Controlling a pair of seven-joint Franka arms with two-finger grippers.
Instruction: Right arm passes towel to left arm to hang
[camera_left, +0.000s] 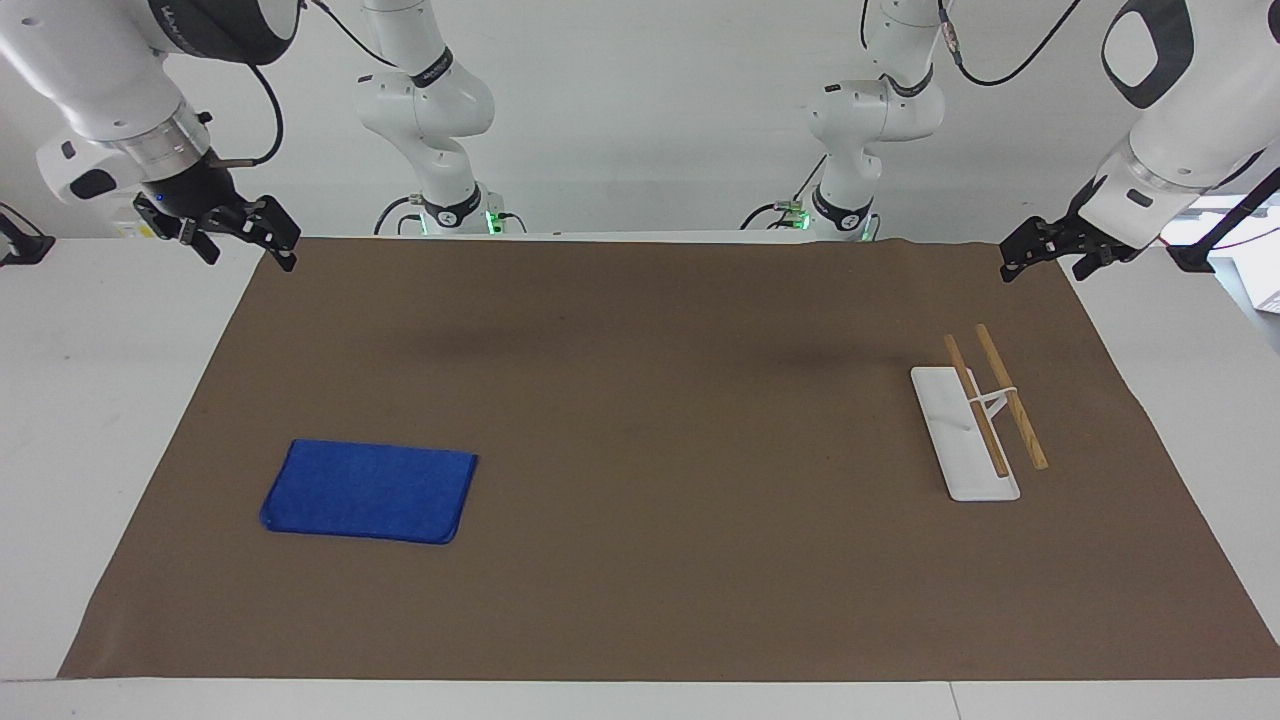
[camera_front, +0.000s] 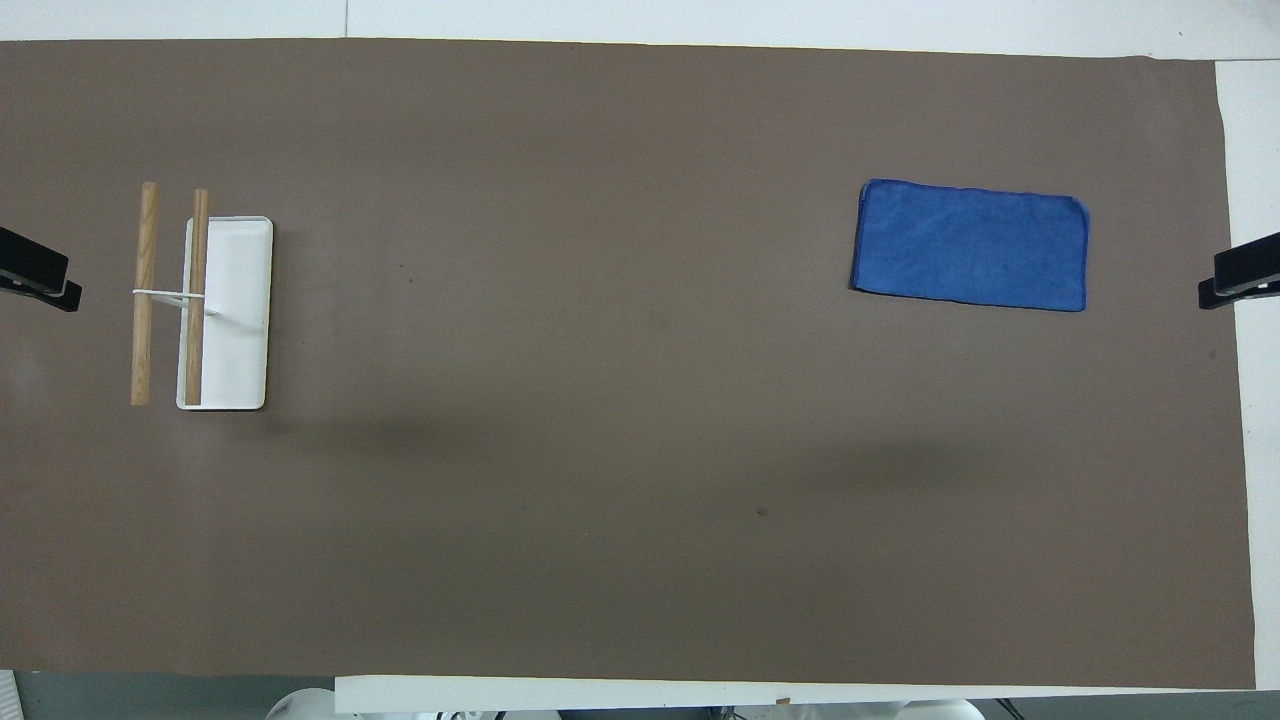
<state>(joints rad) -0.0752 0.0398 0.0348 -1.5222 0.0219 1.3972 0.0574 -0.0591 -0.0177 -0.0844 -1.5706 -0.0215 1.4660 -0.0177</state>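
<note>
Grippers (camera_left: 245, 232) (camera_left: 1045, 255) apart from towel (camera_left: 370, 491)

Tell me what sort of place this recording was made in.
Probably a robotics lab bench: two white robot arms with black grippers, left and right, over a brown mat holding only a folded royal-blue fuzzy towel and a white-based rack with two wooden rails.
</note>
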